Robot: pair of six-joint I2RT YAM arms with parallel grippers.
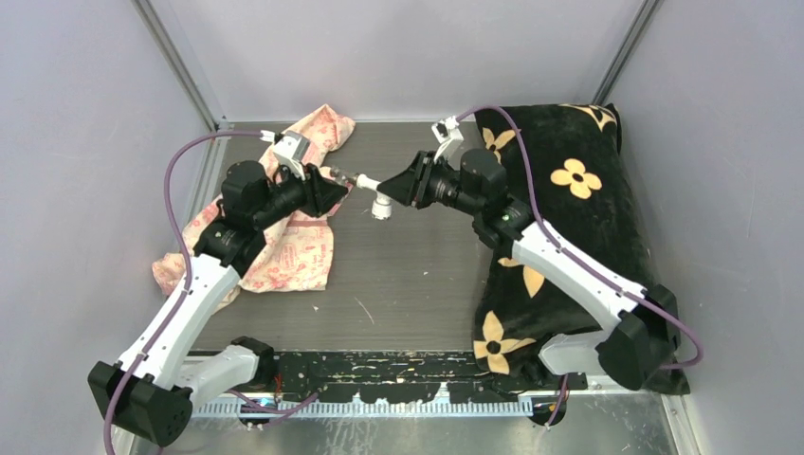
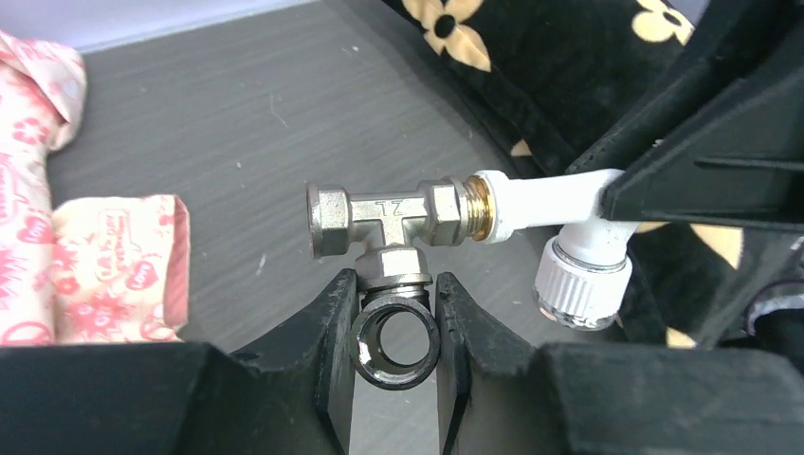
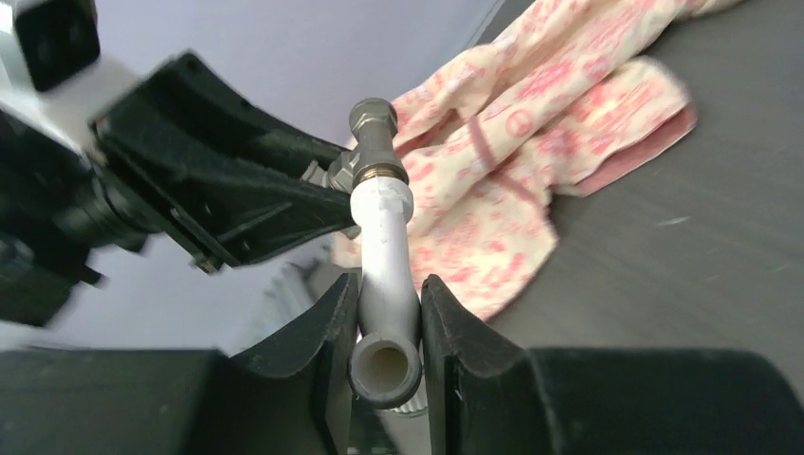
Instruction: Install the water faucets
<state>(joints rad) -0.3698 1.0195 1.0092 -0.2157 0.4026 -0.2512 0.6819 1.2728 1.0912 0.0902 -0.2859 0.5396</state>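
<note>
Grip: left end effector (image 2: pixel 395 284) on metal fitting (image 2: pixel 379 216), right end effector (image 3: pixel 389 289) on tap (image 3: pixel 381 227).

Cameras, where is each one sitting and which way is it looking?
Top camera: high up behind the arms, looking down at the table; both whole arms show.
Left wrist camera: on the left arm, looking along the left gripper, shut on the metal fitting, toward the right arm.
Right wrist camera: on the right arm, looking along the right gripper, shut on the white tap, toward the left arm and pink cloth.
Shared: both wrist cameras see the tap and fitting meeting end to end, from opposite sides.
</note>
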